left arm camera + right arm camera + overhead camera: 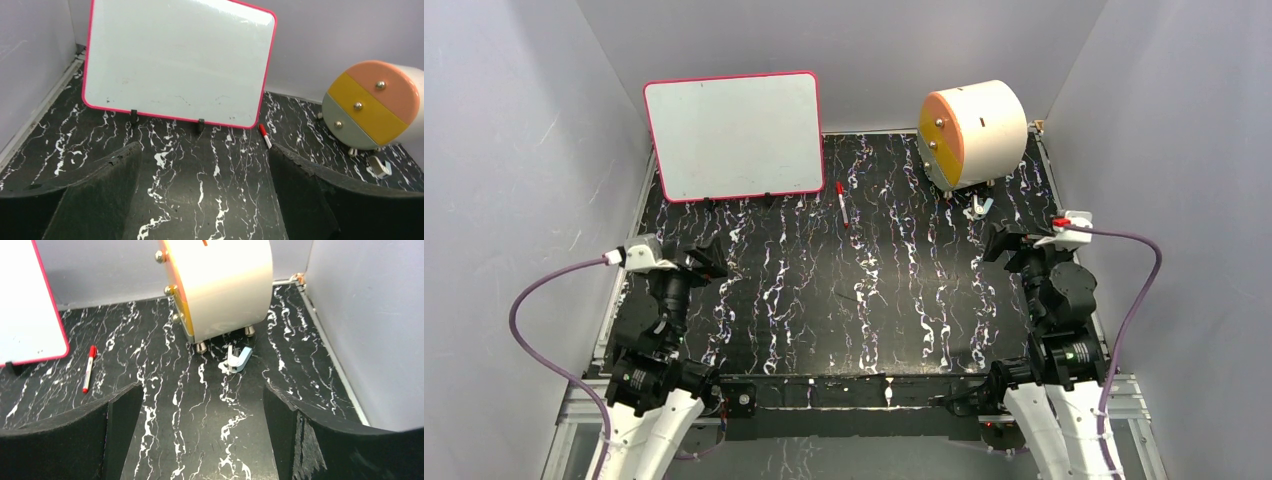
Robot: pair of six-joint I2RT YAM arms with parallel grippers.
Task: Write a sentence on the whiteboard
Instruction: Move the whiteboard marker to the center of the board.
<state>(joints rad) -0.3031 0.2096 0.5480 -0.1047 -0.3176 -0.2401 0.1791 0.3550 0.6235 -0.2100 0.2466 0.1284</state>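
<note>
The board point(734, 135) stands upright on two small black feet at the far left of the worktop point(874, 300), close to the back wall. Its pink-red frame goes all round a glossy white face that carries only faint grey smudges.

The left hand point(707, 258) hangs over the near-left part of the worktop with its jaws spread wide and nothing between them. It points at the board, which lies straight ahead of it and well apart. In the left wrist view the board point(180, 60) fills the upper middle, above the gap between the two dark fingers point(100, 190).

The right hand point(1002, 243) is wide open too and holds nothing. It sits over the right side, and the board point(25, 305) shows far off to its left.

A red-capped marker point(842, 203) lies flat on the worktop just beside the board's lower right corner. It is not touching the board, and it is apart from both hands. A cream drum point(979, 130) with an orange face stands at the far right, with a small pale clip point(979, 206) in front of it.
</note>
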